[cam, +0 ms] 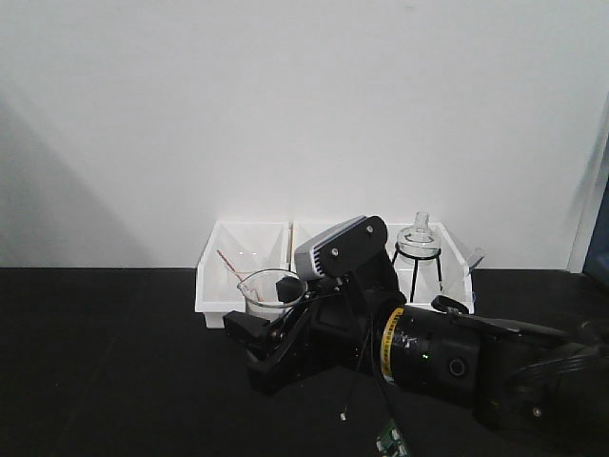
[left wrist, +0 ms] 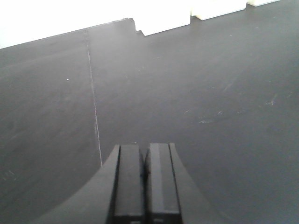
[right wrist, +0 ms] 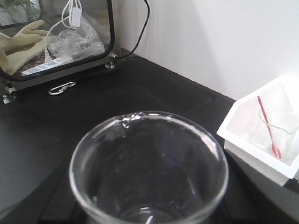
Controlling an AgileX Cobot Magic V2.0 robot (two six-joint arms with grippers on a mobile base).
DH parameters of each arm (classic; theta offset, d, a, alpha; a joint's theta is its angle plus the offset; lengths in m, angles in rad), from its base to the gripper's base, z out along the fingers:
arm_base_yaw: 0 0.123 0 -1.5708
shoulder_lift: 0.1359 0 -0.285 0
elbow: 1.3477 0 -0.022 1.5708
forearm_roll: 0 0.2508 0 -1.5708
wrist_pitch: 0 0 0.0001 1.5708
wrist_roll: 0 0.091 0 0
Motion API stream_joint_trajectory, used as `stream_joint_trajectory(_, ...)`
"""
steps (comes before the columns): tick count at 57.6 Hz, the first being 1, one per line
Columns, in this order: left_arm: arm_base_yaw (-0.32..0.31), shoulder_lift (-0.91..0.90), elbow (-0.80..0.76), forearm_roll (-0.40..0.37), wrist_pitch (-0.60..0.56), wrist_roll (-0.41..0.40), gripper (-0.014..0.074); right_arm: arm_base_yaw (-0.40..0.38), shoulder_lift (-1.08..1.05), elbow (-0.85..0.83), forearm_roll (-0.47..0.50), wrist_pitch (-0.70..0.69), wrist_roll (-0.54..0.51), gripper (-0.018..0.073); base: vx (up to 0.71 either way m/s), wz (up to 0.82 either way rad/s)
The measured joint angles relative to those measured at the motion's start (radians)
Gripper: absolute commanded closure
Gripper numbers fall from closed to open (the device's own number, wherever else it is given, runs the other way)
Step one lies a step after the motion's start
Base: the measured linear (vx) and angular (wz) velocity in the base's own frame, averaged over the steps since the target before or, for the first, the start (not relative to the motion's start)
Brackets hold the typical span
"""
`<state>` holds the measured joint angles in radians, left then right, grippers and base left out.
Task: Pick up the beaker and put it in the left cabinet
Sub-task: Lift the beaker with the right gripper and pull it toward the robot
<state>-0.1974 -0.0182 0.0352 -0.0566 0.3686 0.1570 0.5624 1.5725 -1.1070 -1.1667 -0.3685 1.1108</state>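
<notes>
Clear beaker (right wrist: 149,172): is upright in the air, well above the counter, and is held between the fingers of the right gripper (cam: 265,307). Left gripper (left wrist: 145,156): is hanging over the black counter (left wrist: 210,93), its fingers pressing together. Flask on a tripod (cam: 419,246): is standing in the right bin (cam: 457,271).

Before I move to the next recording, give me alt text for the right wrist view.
An empty clear beaker fills the bottom of the frame, seen from above its rim, over a black counter. At right, a white bin holds a second beaker with a red rod; at top left stands a black-framed clear case with a pale glove inside.
</notes>
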Motion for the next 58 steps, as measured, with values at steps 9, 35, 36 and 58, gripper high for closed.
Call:
stream_joint_trajectory(9,0.000,0.000,0.000,0.000,0.000,0.000,0.0603,0.000,0.000,0.000,0.000,0.000,0.001,0.0327,0.00,0.00)
stream_joint_trajectory(35,0.000,0.000,0.000,0.000,0.000,0.000,0.0603,0.000,0.000,0.000,0.000,-0.001,0.001,0.0327,0.00,0.01)
stream_joint_trajectory(36,0.000,0.000,0.000,0.000,0.000,0.000,0.0603,0.000,0.000,0.000,0.000,-0.001,0.001,0.0327,-0.01,0.03)
stream_joint_trajectory(58,0.000,0.000,0.000,0.000,0.000,0.000,0.0603,0.000,0.000,0.000,0.000,-0.001,0.001,0.0327,-0.03,0.05)
